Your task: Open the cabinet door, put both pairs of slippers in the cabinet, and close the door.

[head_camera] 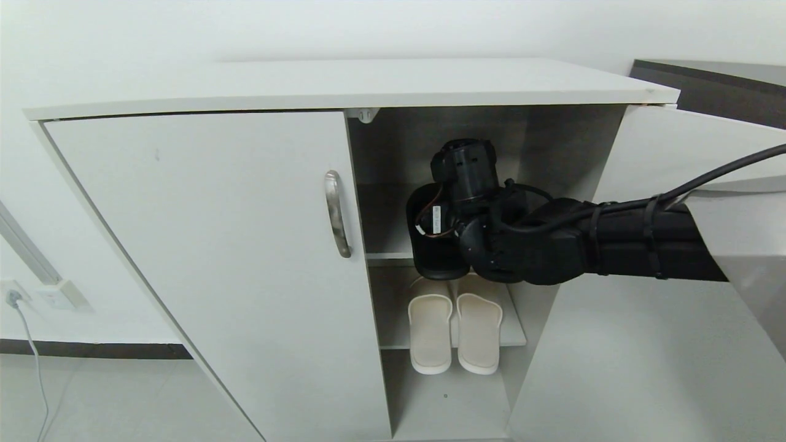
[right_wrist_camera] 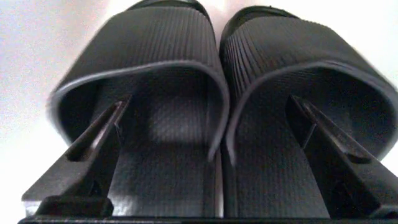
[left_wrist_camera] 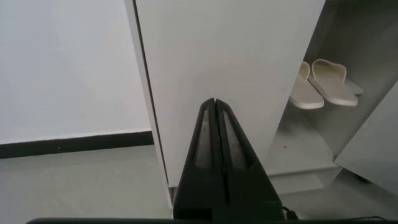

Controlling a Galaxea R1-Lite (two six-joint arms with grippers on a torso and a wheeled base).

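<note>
The white cabinet (head_camera: 344,80) has its right door (head_camera: 614,356) swung open and its left door (head_camera: 202,245) closed. A pair of white slippers (head_camera: 454,331) lies on the lower shelf (head_camera: 514,334), heels overhanging the front edge. My right arm's wrist (head_camera: 470,184) reaches into the open half at the upper shelf (head_camera: 384,245). My right gripper (right_wrist_camera: 206,102) is open at the pair of black slippers (right_wrist_camera: 168,68), one finger under each strap. One black slipper (head_camera: 430,255) hangs across that shelf's front edge. My left gripper (left_wrist_camera: 214,104) is shut and empty, low in front of the closed door (left_wrist_camera: 224,50).
A metal handle (head_camera: 336,213) sits on the closed left door. The cabinet's bottom compartment (head_camera: 448,399) is bare. A wall socket with a cable (head_camera: 15,301) is at the far left, above a dark skirting board (left_wrist_camera: 74,143). The white slippers (left_wrist_camera: 323,84) also appear in the left wrist view.
</note>
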